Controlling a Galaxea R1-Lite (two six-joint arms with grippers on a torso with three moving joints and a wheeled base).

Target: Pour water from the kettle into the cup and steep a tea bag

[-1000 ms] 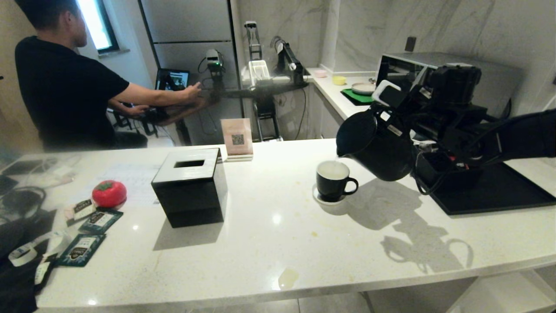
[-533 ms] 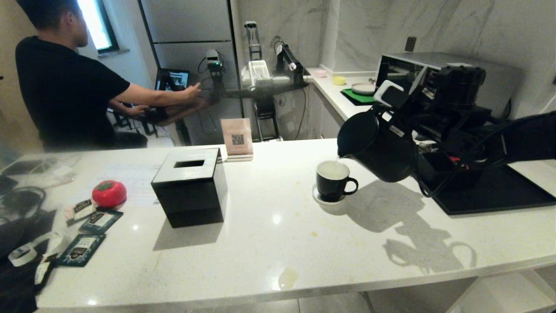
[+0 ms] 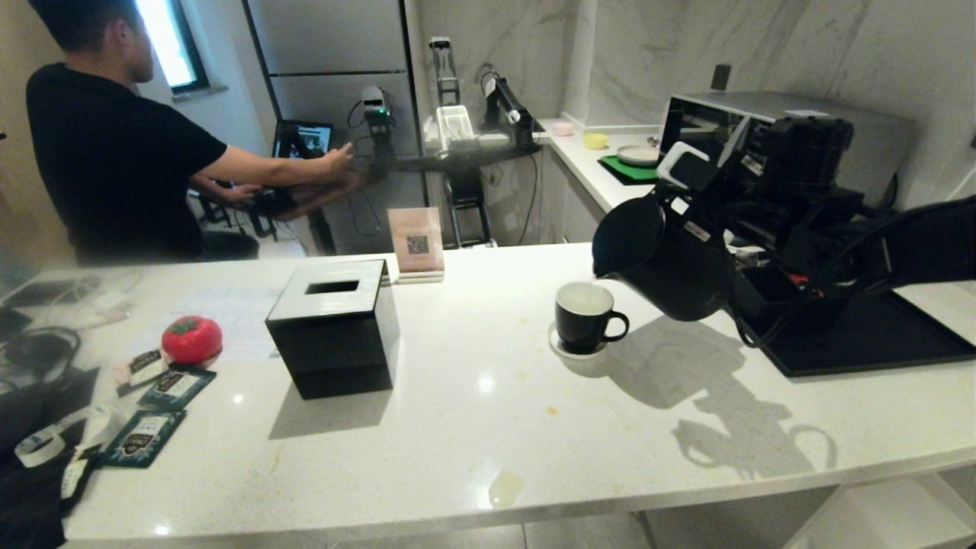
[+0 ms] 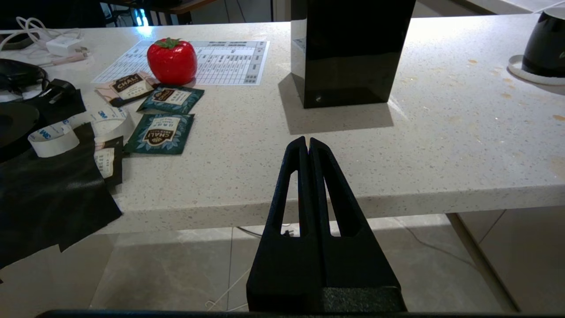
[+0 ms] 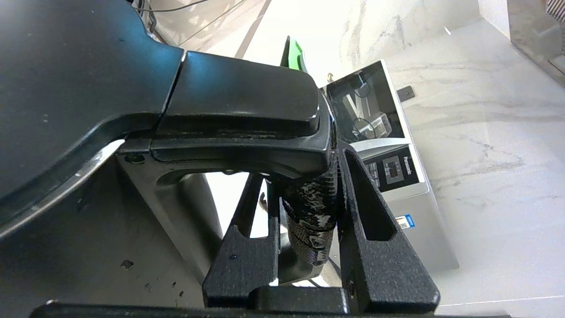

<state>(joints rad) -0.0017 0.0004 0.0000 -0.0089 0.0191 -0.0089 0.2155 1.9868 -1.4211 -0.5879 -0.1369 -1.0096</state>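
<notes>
Right pincer (image 5: 304, 176) clamps kettle (image 3: 663, 259) handle; tea bags by the tomato.

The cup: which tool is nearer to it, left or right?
Right. The right tool holds the kettle tilted just above the cup; the left tool waits off the counter's front edge.

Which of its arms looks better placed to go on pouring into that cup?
The right. Its gripper already clamps the kettle by the handle, tilted with the spout over the cup. The left gripper is shut, empty, off the counter's near edge.
</notes>
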